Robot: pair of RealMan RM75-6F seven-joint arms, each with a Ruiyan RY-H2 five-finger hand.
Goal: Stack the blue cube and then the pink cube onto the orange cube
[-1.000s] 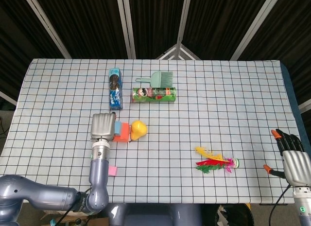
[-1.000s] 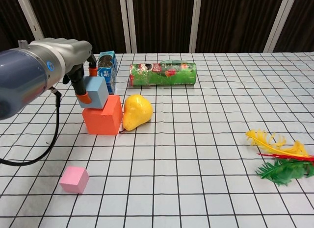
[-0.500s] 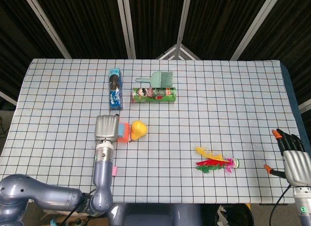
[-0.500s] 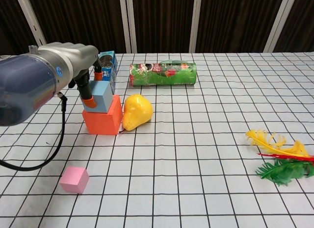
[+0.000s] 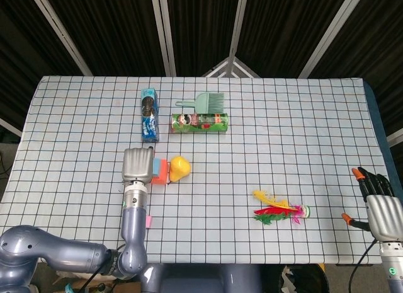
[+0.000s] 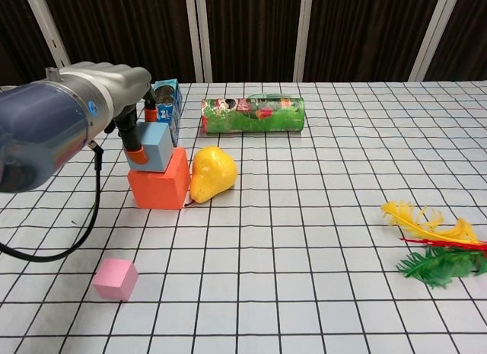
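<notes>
The blue cube (image 6: 154, 147) is sitting on the orange cube (image 6: 160, 180), grasped by the left hand (image 5: 138, 165). A yellow pear (image 6: 211, 173) is touching the orange cube's right side. The pink cube (image 6: 116, 279) is lying nearer, apart. The right hand (image 5: 381, 208) is hanging with fingers spread, empty, at the table's right edge.

**Materials & finishes**

Desk (image 6: 319, 240) w/ white cloth cover, black grid print, matt, lying mostly flat. Left hand (image 5: 138, 165) has a brushed silver metal-look shell; arm casing smooth grey-blue w/ soft sheen; fingertips (image 6: 134, 151) capped in orange rubbery-looking pads. Right hand (image 5: 381, 205) same silver shell, orange tips. Blue cube (image 6: 153, 147), orange cube (image 6: 162, 183) & pink cube (image 6: 115, 279) matt, foam-like. Pear (image 6: 210, 173) smooth, glossy, plastic-looking. Green can (image 6: 253, 114) w/ shiny printed wrap. Carton (image 6: 167, 103) glossy printed card. Comb (image 5: 209, 103) matt green plastic. Shuttlecock (image 6: 434, 243) of soft, fluffy feathers
</notes>
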